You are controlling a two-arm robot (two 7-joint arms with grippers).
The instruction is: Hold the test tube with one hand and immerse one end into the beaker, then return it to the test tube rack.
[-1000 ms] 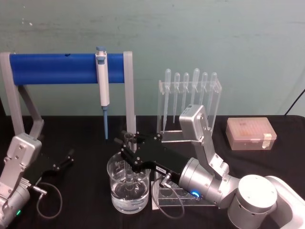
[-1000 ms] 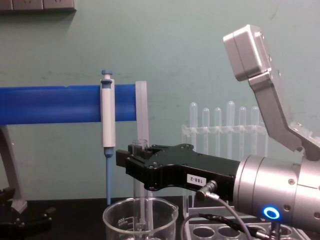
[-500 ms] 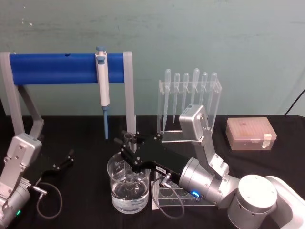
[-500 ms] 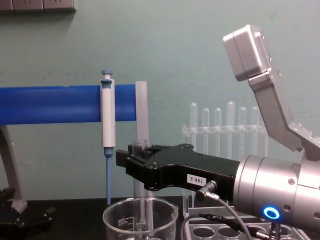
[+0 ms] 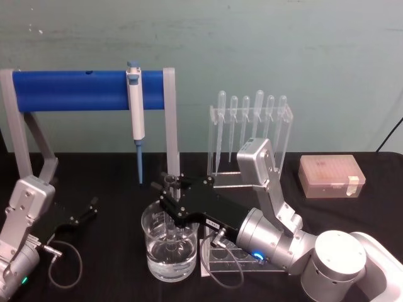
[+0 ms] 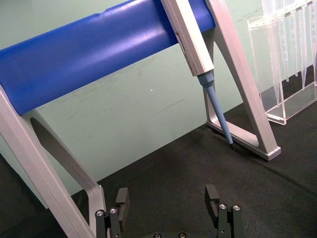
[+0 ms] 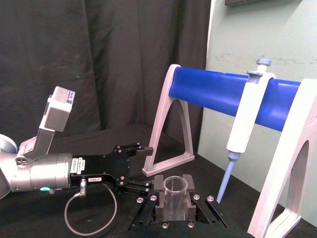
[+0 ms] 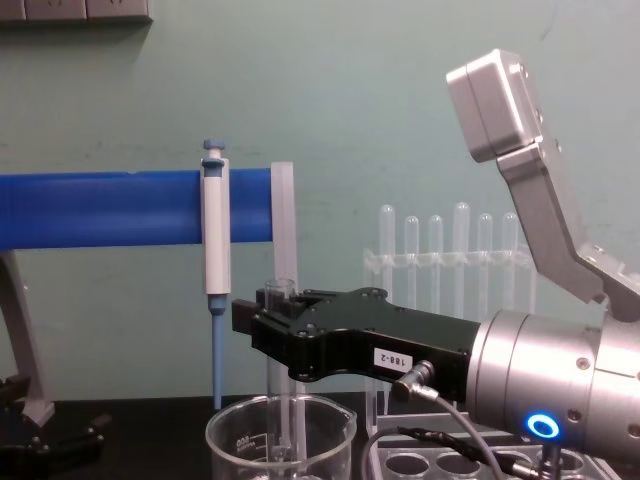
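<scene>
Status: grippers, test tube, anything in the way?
Right gripper shut on test tube, upright, lower end down in beaker. Left gripper open, parked at far left. Test tube rack beside beaker, right arm partly blocking it.

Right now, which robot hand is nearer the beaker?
Right. The right gripper holds the test tube directly over the beaker; the left gripper sits apart, off to its left.

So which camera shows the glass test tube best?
The chest view: side-on, the test tube stands upright in the right gripper, its lower part inside the beaker. The head view shows it from above, partly covered by the gripper; the right wrist view shows mainly its open rim.
</scene>
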